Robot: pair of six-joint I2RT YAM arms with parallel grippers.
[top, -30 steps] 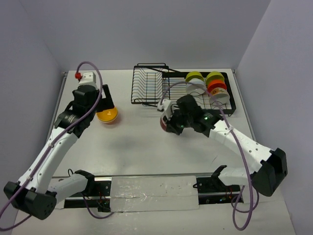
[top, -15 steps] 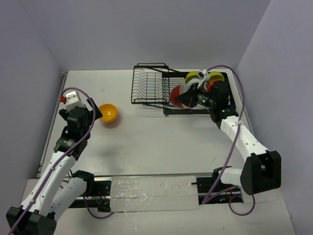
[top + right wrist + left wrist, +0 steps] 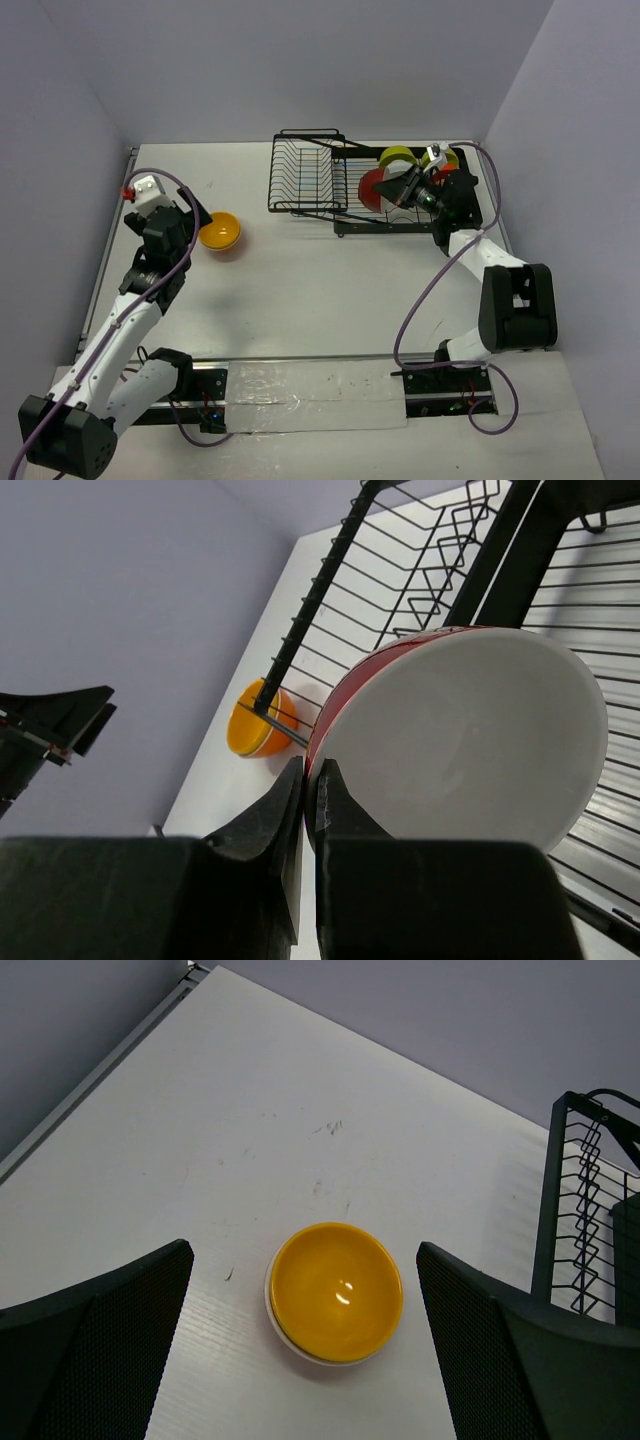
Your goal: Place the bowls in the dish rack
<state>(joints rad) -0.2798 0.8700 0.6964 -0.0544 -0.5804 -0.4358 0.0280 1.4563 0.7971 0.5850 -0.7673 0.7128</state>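
Note:
A yellow-orange bowl (image 3: 219, 231) sits upright on the table left of the black wire dish rack (image 3: 300, 175); it shows between my left fingers in the left wrist view (image 3: 335, 1291). My left gripper (image 3: 305, 1340) is open above it, not touching. My right gripper (image 3: 310, 785) is shut on the rim of a red bowl with a white inside (image 3: 470, 735), held on edge over the rack's tray section (image 3: 380, 188). Lime-green (image 3: 397, 157) and yellow and orange bowls (image 3: 445, 160) stand in the rack behind it, partly hidden by the right arm.
The rack's taller ribbed section (image 3: 580, 1220) stands right of the yellow-orange bowl. Purple-grey walls close the table at the back and both sides. A taped rail (image 3: 310, 385) runs along the near edge between the arm bases.
My right gripper carried the red bowl from the table's middle to the rack and now holds it over the tray. My left arm drew back from the yellow-orange bowl.

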